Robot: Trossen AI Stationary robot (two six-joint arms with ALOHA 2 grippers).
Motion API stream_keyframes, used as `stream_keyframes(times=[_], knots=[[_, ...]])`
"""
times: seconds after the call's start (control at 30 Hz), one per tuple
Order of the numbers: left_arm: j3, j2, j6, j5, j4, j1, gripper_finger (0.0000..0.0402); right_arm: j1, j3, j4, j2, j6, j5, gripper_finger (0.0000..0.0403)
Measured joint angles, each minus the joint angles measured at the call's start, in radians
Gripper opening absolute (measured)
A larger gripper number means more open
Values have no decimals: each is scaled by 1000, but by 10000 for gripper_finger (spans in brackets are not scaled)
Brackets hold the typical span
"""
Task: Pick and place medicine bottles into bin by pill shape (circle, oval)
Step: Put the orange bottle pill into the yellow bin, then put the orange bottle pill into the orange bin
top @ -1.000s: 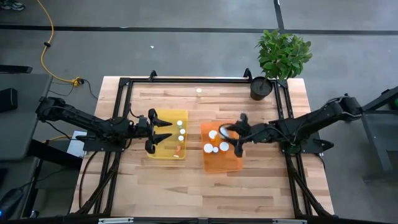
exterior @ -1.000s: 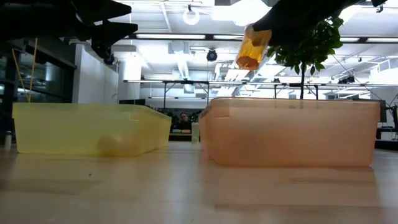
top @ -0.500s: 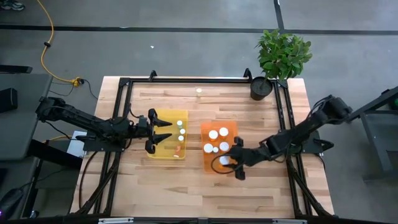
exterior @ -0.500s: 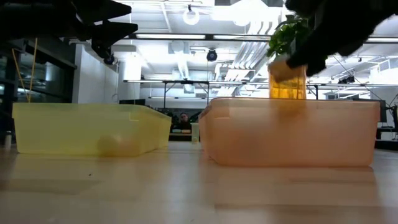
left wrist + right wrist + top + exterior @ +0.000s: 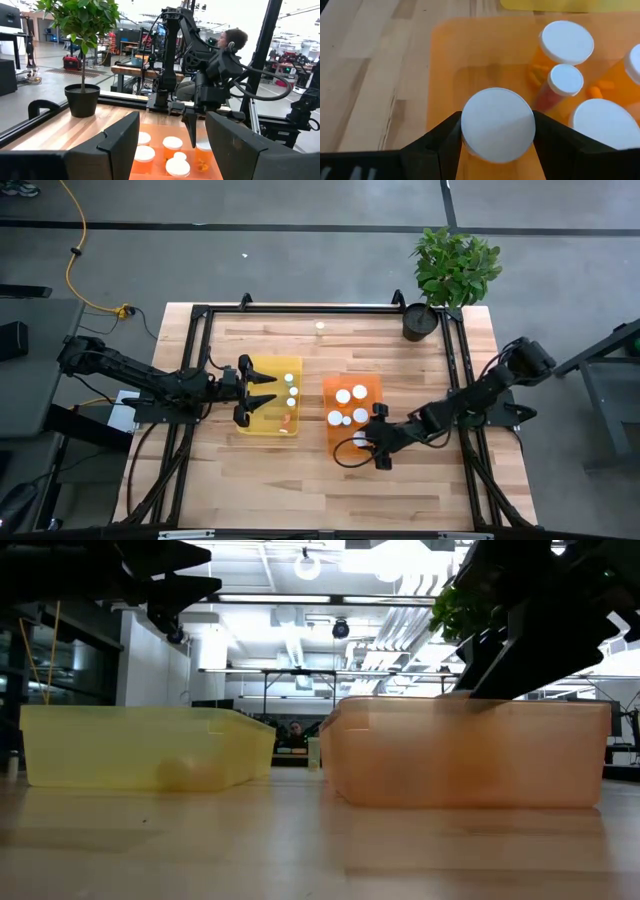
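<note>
the right gripper (image 5: 362, 443) is now reaching down into the near end of the orange bin (image 5: 372, 387), having swung over from the bin's far side a second ago, when it was carrying its bottle tilted high above the rim. in the right wrist view the wide white cap of that medicine bottle (image 5: 498, 125) is sitting squarely between the two dark fingers (image 5: 440, 142), which are standing partly apart and pressing on its sides, so the bottle is still being gripped, low inside the bin beside the five bottles already standing there. this looks like the last instant of a placement, with only the release and lift-out remaining. the left gripper (image 5: 262, 390) is hovering over the yellow bin (image 5: 256, 426), fingers spread and holding nothing, unchanged over the second. one small capped bottle (image 5: 320, 326) is waiting on the table near the far edge.
</note>
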State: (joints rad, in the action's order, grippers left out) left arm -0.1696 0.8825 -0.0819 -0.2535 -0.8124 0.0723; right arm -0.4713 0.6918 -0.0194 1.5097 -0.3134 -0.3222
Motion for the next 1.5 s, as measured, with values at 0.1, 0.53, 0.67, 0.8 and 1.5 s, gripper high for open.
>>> stream_keyframes(times=[0.1,0.53,0.67,0.8,1.5], knots=[[0,0,0,0,0,0,218,0,0,2,5,-2,0,195],[0,0,0,0,1,0,218,0,0,6,5,-73,9,230],[0,0,0,0,1,0,218,0,1,7,5,-64,-4,269],[0,0,0,0,1,0,218,0,39,45,0,8,-11,290],[0,0,7,-48,1,0,218,286,-228,-1055,-144,405,-118,293]])
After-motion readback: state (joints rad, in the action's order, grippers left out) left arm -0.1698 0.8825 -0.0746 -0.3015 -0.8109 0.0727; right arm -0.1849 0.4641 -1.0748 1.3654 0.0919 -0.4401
